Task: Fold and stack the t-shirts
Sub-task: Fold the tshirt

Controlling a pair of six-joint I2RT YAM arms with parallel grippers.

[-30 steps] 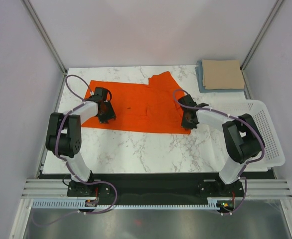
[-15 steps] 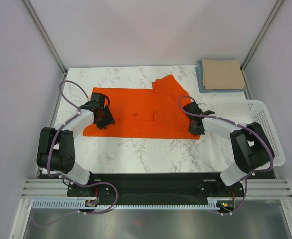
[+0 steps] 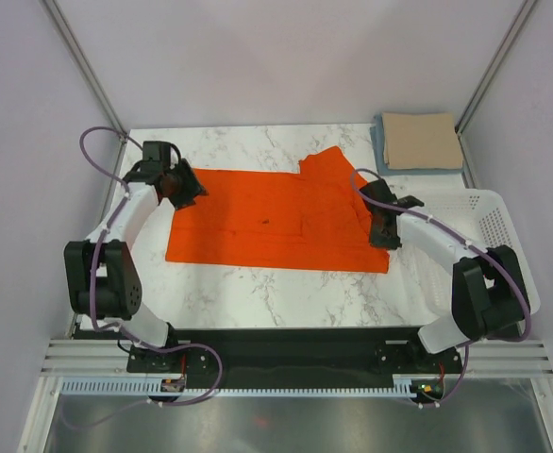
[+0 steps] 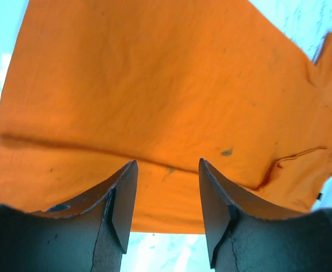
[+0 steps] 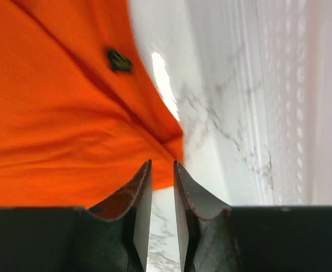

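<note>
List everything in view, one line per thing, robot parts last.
orange t-shirt: one, bright orange, folded in half lengthwise, mid-table.
light blue t-shirt: one, light blue, folded, far right corner, mostly covered.
tan t-shirt: one, beige, folded, lying on the blue one.
basket: one, white perforated, right table edge.
table: one, white marble.
left hand: one, black, open, empty, above the orange shirt's far left corner.
right hand: one, black, slightly open, empty, at the orange shirt's right edge.

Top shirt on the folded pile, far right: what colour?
The top shirt is tan-beige, on a light blue shirt; best seen in the top view.
</note>
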